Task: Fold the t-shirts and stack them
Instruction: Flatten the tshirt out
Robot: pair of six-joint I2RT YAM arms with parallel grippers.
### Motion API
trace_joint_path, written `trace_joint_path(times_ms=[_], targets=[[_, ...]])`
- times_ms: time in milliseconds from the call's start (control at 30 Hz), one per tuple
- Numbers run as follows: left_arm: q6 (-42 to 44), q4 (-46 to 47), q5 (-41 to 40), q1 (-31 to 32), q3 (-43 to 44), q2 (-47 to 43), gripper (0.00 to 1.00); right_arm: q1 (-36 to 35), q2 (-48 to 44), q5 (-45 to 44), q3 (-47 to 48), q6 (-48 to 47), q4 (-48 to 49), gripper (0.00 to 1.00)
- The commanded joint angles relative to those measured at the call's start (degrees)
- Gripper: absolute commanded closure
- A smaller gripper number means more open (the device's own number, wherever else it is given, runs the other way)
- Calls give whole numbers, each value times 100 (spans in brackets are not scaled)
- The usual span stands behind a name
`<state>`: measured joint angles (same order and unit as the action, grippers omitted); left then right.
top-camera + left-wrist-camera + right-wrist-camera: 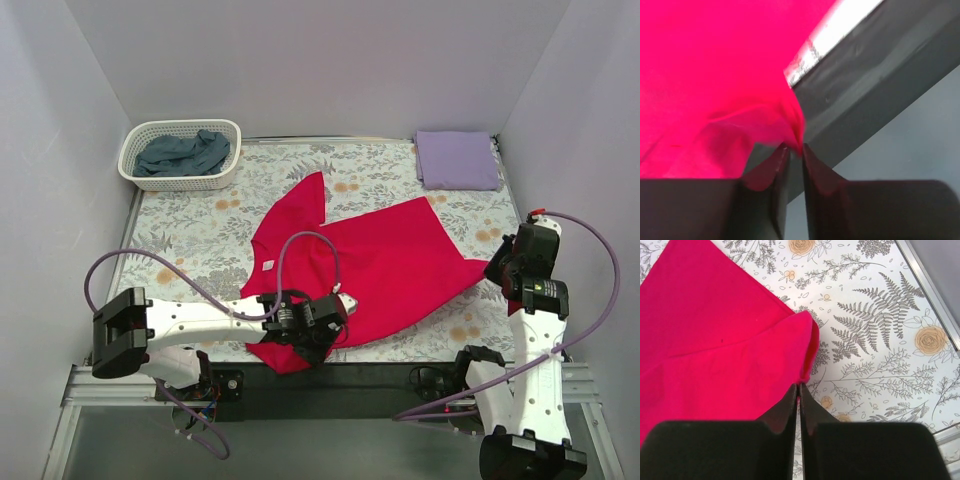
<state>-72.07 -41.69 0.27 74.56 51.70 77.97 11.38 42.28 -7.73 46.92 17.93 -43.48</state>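
A crimson red t-shirt [380,265] lies spread on the floral table cover, its near edge hanging over the table's front. My left gripper [322,340] is shut on its near edge; in the left wrist view the gripper [794,149] pinches a fold of the red cloth [715,75]. My right gripper [497,272] is shut on the shirt's right corner; in the right wrist view the gripper [799,385] holds the tip of the red cloth [725,355]. A lavender t-shirt [457,159] lies folded at the back right. A slate blue-grey t-shirt [184,153] sits crumpled in a basket.
A white laundry basket [232,127] stands at the back left corner. The floral table cover [190,235] spans the table between pale walls. A black front rail [380,375] runs along the near edge, also in the left wrist view [865,85].
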Motion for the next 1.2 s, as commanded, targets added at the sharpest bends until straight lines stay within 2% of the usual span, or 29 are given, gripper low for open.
trace_joint_path(times_ms=[0, 33, 100, 133, 200, 267, 333, 400, 467, 633, 733, 833, 933, 967, 1167], targets=[[-342, -85, 201, 225, 103, 217, 81, -232, -106, -554, 54, 8, -160, 79], [-360, -128, 184, 234, 190, 227, 70, -258, -97, -502, 107, -35, -152, 73], [-421, -199, 87, 234, 313, 227, 57, -303, -45, -213, 177, -176, -117, 56], [-448, -286, -122, 225, 436, 183, 46, -337, 51, -81, 299, -220, -108, 48], [-535, -374, -308, 199, 577, 104, 36, -382, 139, 409, 388, -395, -64, 43], [-588, -489, -545, -28, 692, -36, 31, -469, 333, 727, 467, -510, 68, 42], [-606, -428, -642, -371, 640, -168, 30, -557, 630, 1263, 441, -589, 199, 43], [-563, -253, -678, -1448, 456, -431, 30, -680, 964, 1554, 380, -616, 313, 44], [-457, -24, -835, -2222, 236, -520, 32, -907, 1254, 1599, 266, -546, 445, 45], [-80, 766, -757, -3745, 15, -47, 48, -1620, 2203, 1310, 274, -186, 1445, 48], [9, 1162, -765, -4317, 7, 287, 57, -1735, 2975, 1370, 441, -89, 2095, 57], [44, 1462, -678, -4679, -46, 648, 62, -1735, 3916, 1712, 599, 104, 3001, 59], [-26, 1515, -564, -4881, -11, 1017, 67, -1735, 4681, 1853, 879, 237, 3433, 60], [-122, 1419, -598, -4925, -159, 1027, 70, -1735, 5336, 1680, 1020, 307, 3600, 59], [-272, 1462, -537, -5022, -590, 957, 72, -1508, 5861, 1397, 1004, 430, 3733, 59]])
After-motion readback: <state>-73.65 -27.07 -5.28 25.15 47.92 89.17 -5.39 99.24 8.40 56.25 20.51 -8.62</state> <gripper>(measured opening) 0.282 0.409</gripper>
